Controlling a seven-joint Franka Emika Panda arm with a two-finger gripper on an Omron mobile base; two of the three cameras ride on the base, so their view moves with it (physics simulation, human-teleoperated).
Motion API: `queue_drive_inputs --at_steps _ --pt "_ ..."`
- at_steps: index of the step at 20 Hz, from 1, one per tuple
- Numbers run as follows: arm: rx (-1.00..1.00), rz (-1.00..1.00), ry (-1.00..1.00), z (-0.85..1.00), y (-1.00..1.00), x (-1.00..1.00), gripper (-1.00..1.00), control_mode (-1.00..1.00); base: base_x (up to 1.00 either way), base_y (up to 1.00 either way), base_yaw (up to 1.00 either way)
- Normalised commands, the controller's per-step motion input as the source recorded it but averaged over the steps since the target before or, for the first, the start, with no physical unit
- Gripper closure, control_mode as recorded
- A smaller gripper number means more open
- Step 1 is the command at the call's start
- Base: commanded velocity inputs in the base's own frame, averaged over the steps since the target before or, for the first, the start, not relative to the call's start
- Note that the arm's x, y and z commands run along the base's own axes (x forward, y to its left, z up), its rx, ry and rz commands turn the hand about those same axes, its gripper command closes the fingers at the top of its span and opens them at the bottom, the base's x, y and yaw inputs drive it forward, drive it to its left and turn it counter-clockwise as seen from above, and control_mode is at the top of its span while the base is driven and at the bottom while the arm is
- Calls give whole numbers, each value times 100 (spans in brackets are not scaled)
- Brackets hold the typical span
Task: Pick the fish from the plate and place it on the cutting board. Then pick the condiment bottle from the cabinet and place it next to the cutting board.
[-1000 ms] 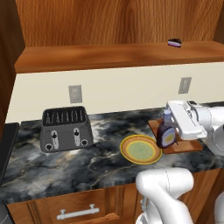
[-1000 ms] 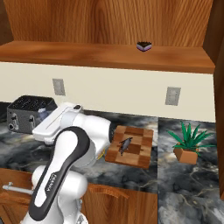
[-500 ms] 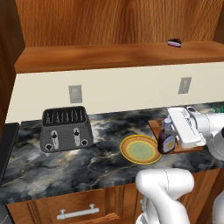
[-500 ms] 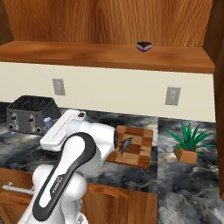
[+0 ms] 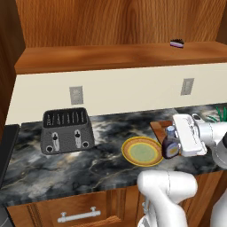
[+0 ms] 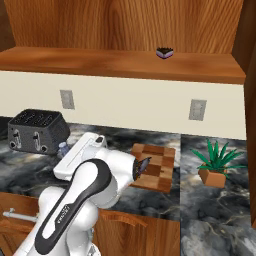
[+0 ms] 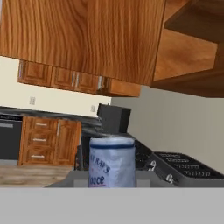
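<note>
Left base view: round glossy yellow plate [image 5: 142, 151] on marbled counter [image 5: 66, 164].

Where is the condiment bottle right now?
In the left base view the condiment bottle hangs in the claw, just right of the plate and at the cutting board's near corner.

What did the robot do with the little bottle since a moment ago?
The tool stays shut on the condiment bottle and has carried it lower, down toward the counter between the plate and the cutting board. It has not let go. The fish lies on the board as before, and the toaster and potted plant have not moved.
</note>
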Motion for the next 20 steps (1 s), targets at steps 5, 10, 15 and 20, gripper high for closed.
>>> queue_drive_inputs --at_steps 5,10,15,20 --pt "1 -14 -9 -35 0 0 100 -100 0 0 0" --pt "6 -11 -11 -28 0 0 100 -100 0 0 0" --pt "7 -10 -11 -26 0 0 100 -100 0 0 0" --pt "8 -10 -9 -32 0 0 100 -100 0 0 0"
